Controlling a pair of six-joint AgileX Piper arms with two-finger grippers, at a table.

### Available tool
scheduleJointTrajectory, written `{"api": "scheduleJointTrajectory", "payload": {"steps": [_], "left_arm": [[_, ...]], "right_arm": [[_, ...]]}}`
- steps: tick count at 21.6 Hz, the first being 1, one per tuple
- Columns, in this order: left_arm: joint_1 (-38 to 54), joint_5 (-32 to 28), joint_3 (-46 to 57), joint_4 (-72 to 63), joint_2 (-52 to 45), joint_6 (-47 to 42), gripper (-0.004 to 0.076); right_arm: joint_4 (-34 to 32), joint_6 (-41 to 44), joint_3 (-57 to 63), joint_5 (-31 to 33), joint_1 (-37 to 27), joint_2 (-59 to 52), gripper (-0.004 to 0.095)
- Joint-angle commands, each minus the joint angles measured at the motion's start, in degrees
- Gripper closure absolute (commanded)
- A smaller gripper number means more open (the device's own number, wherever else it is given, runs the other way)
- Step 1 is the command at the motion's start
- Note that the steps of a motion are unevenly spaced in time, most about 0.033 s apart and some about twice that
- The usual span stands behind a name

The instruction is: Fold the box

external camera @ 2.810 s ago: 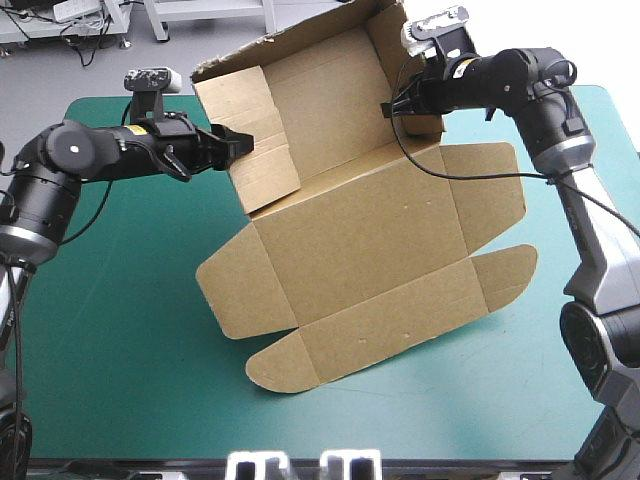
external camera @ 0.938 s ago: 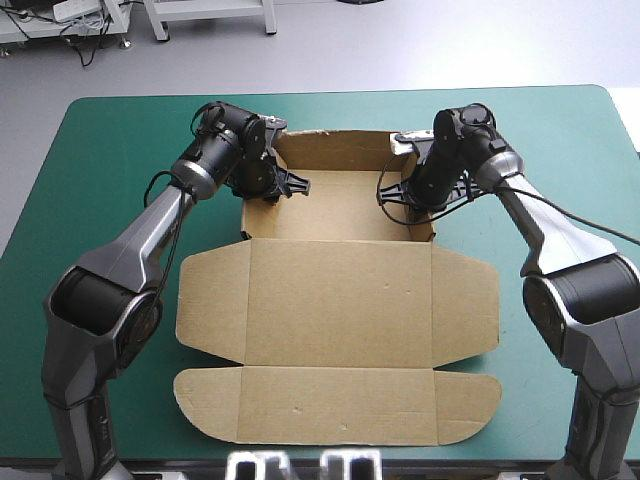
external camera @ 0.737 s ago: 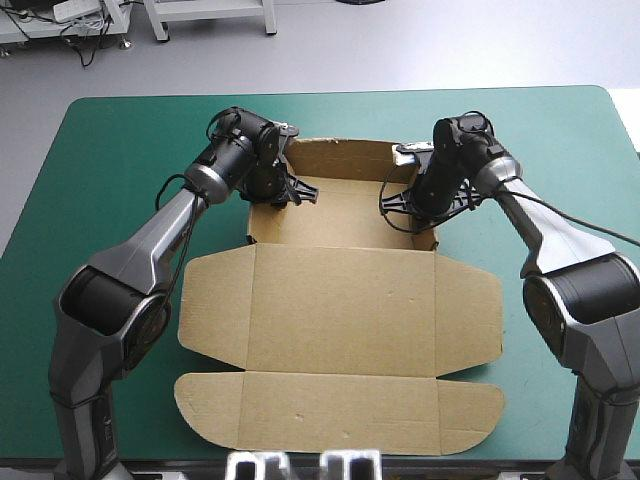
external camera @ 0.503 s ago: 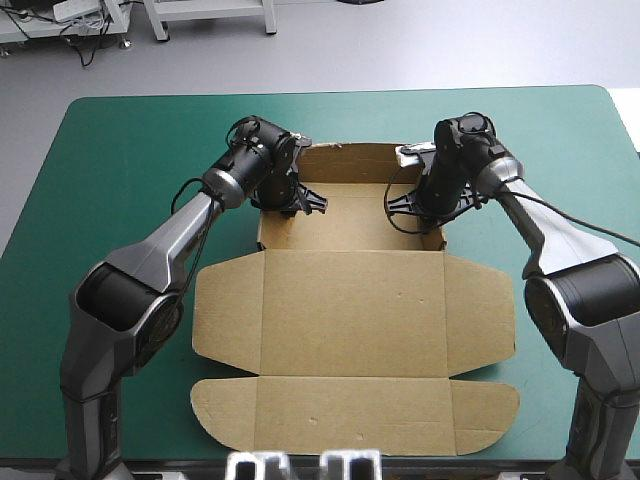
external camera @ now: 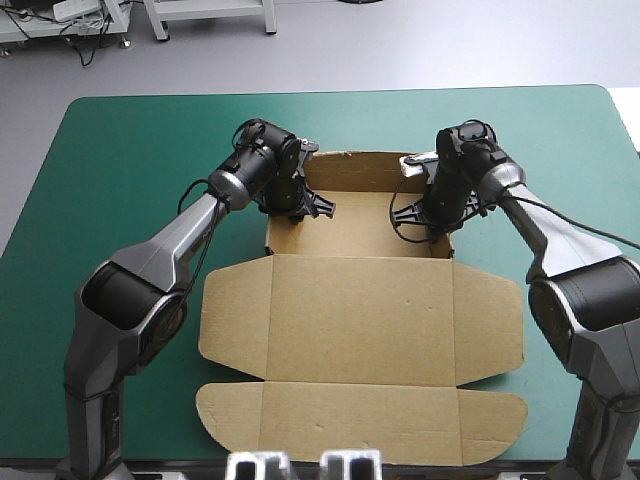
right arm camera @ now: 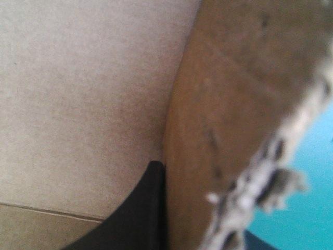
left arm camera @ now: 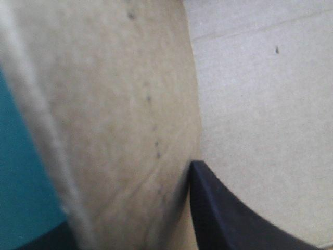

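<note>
Brown box (external camera: 360, 320): lies mid-tabletop (external camera: 120, 160) on teal-green, part built. Stands up at the far end as an open tray (external camera: 360, 228), back wall (external camera: 360, 165) and both side walls raised. Spreads its lid (external camera: 360, 310) flat toward the near edge, side flaps out to left and right. Ends in a round-cornered front strip (external camera: 360, 425), also flat, close to the near edge.

Left pincer (external camera: 303, 205): reaches in over the tray's left wall (external camera: 280, 235), near the far left corner. Sits partly open, clamping that wall. From the left wrist, shows one black finger (left arm camera: 223, 219) inside the tray against the wall's inner face, with the board rising between. Shows the other finger only as a dark sliver on the outer side, over teal-green.

Right pincer (external camera: 425, 215): mirrors this on the right wall (external camera: 446, 245), near the far right corner. Sits all but closed, nipping the board. From the right wrist, shows one black finger (right arm camera: 140, 208) inside, pressed to the wall above the tray floor. Shows a ragged wall edge alongside, teal-green beyond it, and barely any of the outer finger.
</note>
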Motion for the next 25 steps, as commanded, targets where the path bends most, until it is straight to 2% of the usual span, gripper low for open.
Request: {"api": "scheduleJointTrajectory", "payload": {"steps": [1,4,5,6,7,8,9,10,12,19,25], "left_arm": [[-1.3,2.3,-1.8,-3.8,-3.7,1.9,0.0723],[-1.3,2.3,-1.8,-4.9,-3.7,1.9,0.0649],[-1.1,2.3,-1.8,-5.3,-3.7,1.9,0.0559],[-1.0,2.3,-1.8,-5.3,-3.7,2.1,0.0507],[-1.0,2.3,-1.8,-5.2,-3.7,2.3,0.0411],[-1.0,2.3,-1.8,-5.2,-3.7,2.3,0.0337],[-1.0,2.3,-1.8,-5.1,-3.7,2.3,0.0291],[-0.8,2.3,-2.0,-5.1,-3.7,2.3,0.0243],[-0.5,2.3,-2.0,-4.4,-4.6,2.6,0.0228],[-0.5,2.3,-2.0,11.7,-15.1,3.9,0.0228],[-0.5,2.3,-2.0,14.4,-24.6,8.1,0.0232]], "right_arm": [[1.5,-3.1,0.0,1.7,0.5,-3.5,0.0907],[1.5,-3.8,-0.1,1.7,0.5,-3.8,0.0762],[1.5,-4.9,-0.1,1.7,0.5,-4.2,0.0587],[1.2,-4.9,-0.2,1.7,0.5,-4.6,0.0486],[0.5,-4.9,-0.2,1.7,0.5,-5.0,0.0310],[-0.5,-3.9,-0.2,1.7,0.5,-5.4,0.0193],[-0.5,-3.9,-0.3,1.7,0.5,-5.8,0.0135],[-0.5,-3.9,-0.4,1.7,0.5,-6.1,0.0124],[-0.5,-3.9,-0.8,1.7,0.5,-6.4,0.0124],[-1.4,-5.5,-1.7,1.6,0.5,-9.0,0.0124],[-2.0,-6.5,-8.1,1.6,0.4,-12.4,0.0125]]}}
